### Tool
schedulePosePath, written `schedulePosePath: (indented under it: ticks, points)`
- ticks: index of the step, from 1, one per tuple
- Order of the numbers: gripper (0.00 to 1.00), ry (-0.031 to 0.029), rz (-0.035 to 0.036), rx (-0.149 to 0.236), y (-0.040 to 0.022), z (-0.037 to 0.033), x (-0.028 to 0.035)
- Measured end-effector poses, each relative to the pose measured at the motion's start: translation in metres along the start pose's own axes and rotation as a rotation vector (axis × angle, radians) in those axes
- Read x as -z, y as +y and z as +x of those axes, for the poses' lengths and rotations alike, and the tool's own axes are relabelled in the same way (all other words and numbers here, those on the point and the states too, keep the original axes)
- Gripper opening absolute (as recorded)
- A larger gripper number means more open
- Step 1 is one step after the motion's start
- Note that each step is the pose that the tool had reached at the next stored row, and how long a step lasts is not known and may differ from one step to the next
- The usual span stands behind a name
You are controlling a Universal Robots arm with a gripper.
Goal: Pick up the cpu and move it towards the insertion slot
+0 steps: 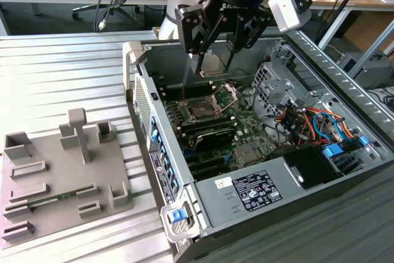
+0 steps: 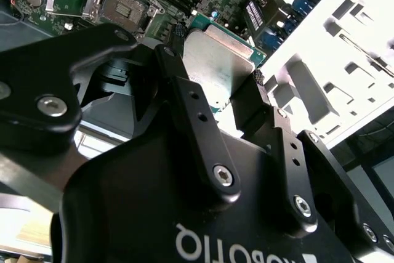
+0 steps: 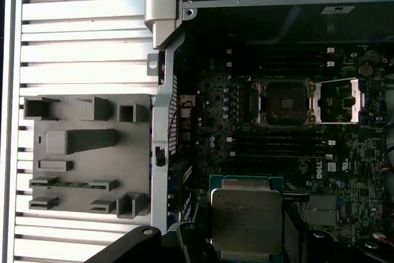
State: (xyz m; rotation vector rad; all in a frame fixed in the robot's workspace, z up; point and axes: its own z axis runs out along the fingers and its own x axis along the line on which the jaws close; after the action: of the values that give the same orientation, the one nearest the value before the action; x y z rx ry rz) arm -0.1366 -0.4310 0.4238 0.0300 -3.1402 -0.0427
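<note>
The gripper (image 1: 212,66) has its fingers clamped on the cpu's (image 3: 246,220) edges, held flat so it can seat squarely. It hangs above the open case, just short of the insertion slot (image 3: 284,101), whose bracket (image 3: 338,101) is swung aside.

Dull silvery metal-topped cpu (image 3: 246,218)

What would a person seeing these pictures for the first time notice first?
First, the black gripper hanging over the open computer case in the exterior view, its jaws shut on the cpu. Next, the slot on the green board below, with its metal bracket swung open. Then the grey tray on the ribbed table at the exterior view's left.
</note>
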Motion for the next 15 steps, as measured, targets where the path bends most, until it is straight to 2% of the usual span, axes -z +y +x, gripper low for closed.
schedulePosePath:
  ticks: [15]
  points:
    - [0.55,0.0,0.0002,0.0,-0.0001,-0.005,-0.002]
